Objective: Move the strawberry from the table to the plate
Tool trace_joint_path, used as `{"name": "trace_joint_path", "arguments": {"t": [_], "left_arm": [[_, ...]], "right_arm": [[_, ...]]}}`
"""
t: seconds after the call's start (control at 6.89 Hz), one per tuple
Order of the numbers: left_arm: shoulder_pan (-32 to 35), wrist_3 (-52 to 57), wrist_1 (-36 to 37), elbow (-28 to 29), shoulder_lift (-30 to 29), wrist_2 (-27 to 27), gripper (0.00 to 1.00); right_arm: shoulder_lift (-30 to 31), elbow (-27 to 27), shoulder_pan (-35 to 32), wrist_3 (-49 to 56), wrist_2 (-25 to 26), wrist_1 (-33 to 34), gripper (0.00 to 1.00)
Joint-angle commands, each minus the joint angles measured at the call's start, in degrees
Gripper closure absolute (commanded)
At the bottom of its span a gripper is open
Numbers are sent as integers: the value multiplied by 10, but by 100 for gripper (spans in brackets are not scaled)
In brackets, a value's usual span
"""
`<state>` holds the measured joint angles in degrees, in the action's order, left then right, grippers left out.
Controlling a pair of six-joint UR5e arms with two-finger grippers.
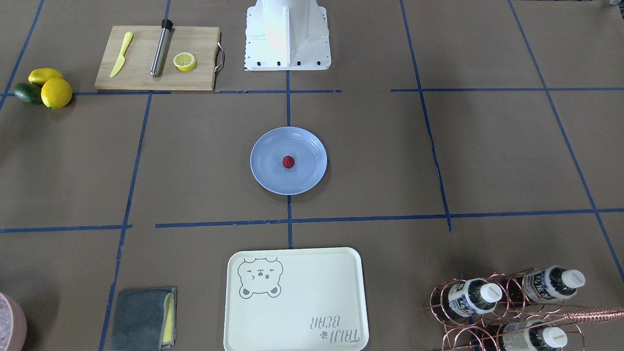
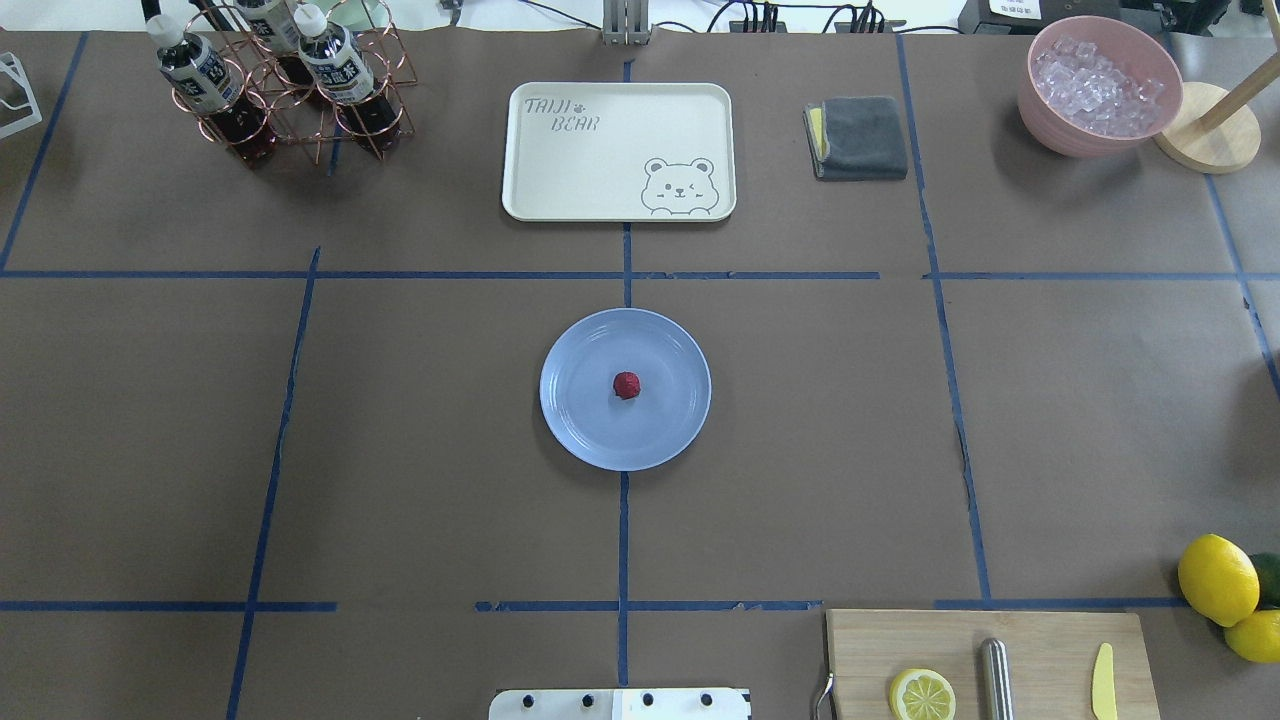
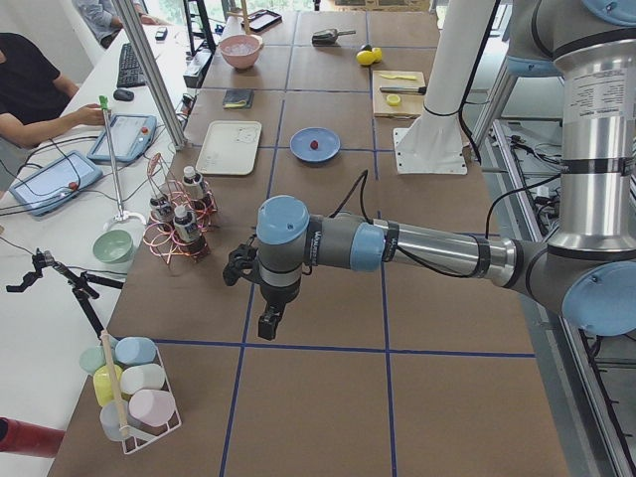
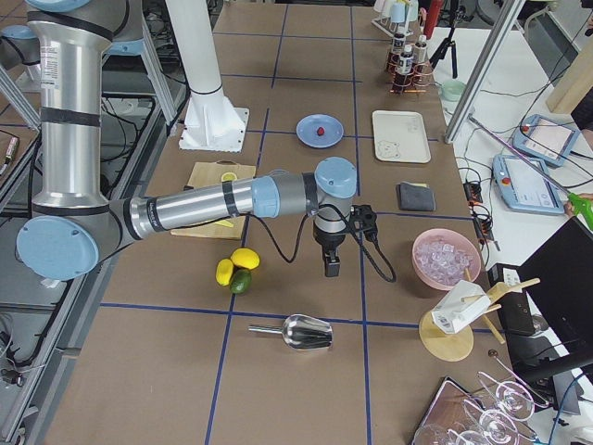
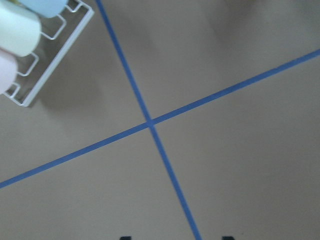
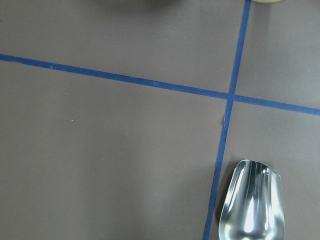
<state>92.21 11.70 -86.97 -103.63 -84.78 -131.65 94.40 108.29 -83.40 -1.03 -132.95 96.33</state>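
Already strawberry [image 2: 626, 385] rests on plate [image 2: 582, 428], far from left gripper [image 3: 268, 324], right gripper [image 4: 331, 269]; both parked aside, job seemingly done; the left one is open, the right one's openness cannot tell.

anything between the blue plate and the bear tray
Nothing but bare table crossed by blue tape lines; the overhead view shows the stretch between the plate and the bear tray clearly.

A white side bench [image 3: 40, 378] holds tablets [image 3: 124, 139] in even light.
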Motion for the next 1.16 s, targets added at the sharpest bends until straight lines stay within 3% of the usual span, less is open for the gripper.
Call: {"name": "trace_joint_path", "arguments": {"t": [0.0,0.44,0.73,1.02], "left_arm": [[2,-14,4,5,16,-73,0],[2,-46,0,-3,14,-67,0],[0,-42,-2,-12,17,-14,0],[-2,-42,-10,-8,11,-13,0]], "right_arm": [[1,-4,-1,-33,-8,-1,0],[4,-4,-1,-34,-6,-4,0],[9,-2,-1,-33,-7,-4,0],[9,-4,-1,-33,-8,-4,0]]}}
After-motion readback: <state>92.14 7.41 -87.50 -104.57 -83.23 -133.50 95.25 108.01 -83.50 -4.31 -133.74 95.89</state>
